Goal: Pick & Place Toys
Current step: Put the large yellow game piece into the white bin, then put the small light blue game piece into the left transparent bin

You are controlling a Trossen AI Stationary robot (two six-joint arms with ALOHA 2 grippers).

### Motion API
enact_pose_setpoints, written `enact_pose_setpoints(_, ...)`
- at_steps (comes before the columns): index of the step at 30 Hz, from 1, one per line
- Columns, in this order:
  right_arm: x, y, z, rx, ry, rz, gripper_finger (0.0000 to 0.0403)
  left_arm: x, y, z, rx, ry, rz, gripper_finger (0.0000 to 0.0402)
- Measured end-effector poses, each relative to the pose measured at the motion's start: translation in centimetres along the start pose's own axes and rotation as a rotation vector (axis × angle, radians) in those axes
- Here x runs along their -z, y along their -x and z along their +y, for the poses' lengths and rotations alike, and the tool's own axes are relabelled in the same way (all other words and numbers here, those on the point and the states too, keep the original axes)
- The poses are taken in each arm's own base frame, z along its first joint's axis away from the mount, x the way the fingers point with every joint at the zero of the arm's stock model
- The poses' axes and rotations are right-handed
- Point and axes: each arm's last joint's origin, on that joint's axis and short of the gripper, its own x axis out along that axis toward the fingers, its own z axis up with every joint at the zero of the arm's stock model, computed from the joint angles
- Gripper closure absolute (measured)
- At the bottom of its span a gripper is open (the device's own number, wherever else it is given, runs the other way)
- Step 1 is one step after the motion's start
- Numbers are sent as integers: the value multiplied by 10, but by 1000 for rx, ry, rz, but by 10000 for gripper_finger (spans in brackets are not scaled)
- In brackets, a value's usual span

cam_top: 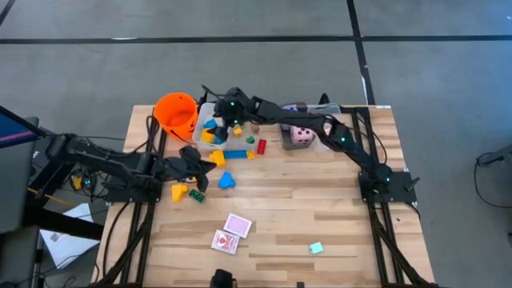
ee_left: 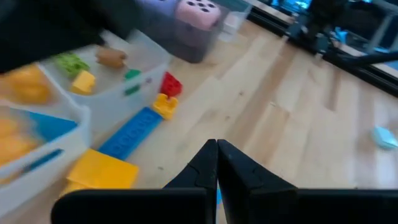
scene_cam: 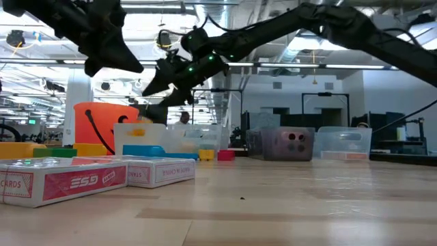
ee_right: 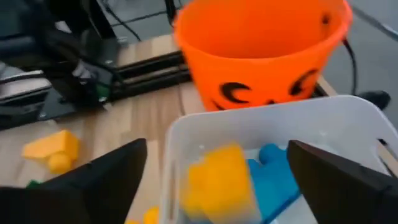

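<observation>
Table (cam_top: 336, 208) near half open; right gripper (cam_top: 226, 108) over bin (cam_top: 210, 108) edge

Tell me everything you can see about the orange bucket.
The orange bucket looks like smooth plastic, round and open-topped, wider at the rim, with black face-like shapes printed on its side. It stands upright at the table's far left corner, right beside a clear bin; whether they touch is unclear. A dark handle shows at its rim.

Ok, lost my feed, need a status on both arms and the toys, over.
Right gripper open over clear bin, yellow block and blue block inside. Left gripper shut, empty, above table. Orange bucket beside bin. Card packs still out.
</observation>
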Motion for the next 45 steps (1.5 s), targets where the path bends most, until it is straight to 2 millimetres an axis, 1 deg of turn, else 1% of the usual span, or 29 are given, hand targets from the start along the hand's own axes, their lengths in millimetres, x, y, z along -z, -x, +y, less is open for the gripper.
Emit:
enact_pose_setpoints(2, -1, 2, -6, 13, -27, 46, 13, 3, 3, -4, 27, -8, 8, 401)
enact_pose_setpoints(5, 0, 8, -10, 27, -42, 114, 24, 6, 6, -9, 61, -22, 17, 401)
enact_pose_setpoints(6, 1, 9, -7, 32, -32, 142, 27, 7, 7, -11, 69, -20, 20, 401)
enact_pose_setpoints(8, 3, 16, 5, 52, -4, 219, 29, 8, 8, -13, 84, -6, 25, 401)
enact_pose_setpoints(10, 2, 22, 25, 83, 52, 271, 29, 9, 10, -15, 95, 6, 29, 401)
enact_pose_setpoints(12, -1, 34, 51, 122, 116, 336, 28, 10, 11, -16, 106, 8, 30, 401)
enact_pose_setpoints(17, -8, 62, 123, 230, 298, 410, 27, 11, 13, -20, 132, 2, 32, 401)
enact_pose_setpoints(21, -17, 100, 179, 286, 404, 407, 26, 11, 15, -22, 152, 6, 25, 401)
enact_pose_setpoints(23, -19, 120, 199, 306, 427, 408, 26, 11, 15, -23, 158, 8, 21, 401)
enact_pose_setpoints(25, -20, 136, 214, 326, 431, 410, 26, 11, 15, -23, 159, 9, 21, 401)
enact_pose_setpoints(29, -13, 169, 236, 410, 428, 460, 26, 11, 15, -23, 159, 2, 19, 401)
enact_pose_setpoints(33, 12, 188, 249, 566, 450, 502, 26, 8, 15, -25, 173, -12, -4, 401)
enact_pose_setpoints(37, 48, 206, 259, 659, 464, 493, 26, 2, 16, -29, 209, -48, -69, 401)
enact_pose_setpoints(40, 82, 219, 262, 671, 452, 462, 26, -4, 18, -32, 240, -72, -132, 401)
enact_pose_setpoints(45, 130, 240, 259, 591, 353, 353, 26, -14, 21, -37, 279, -118, -233, 401)
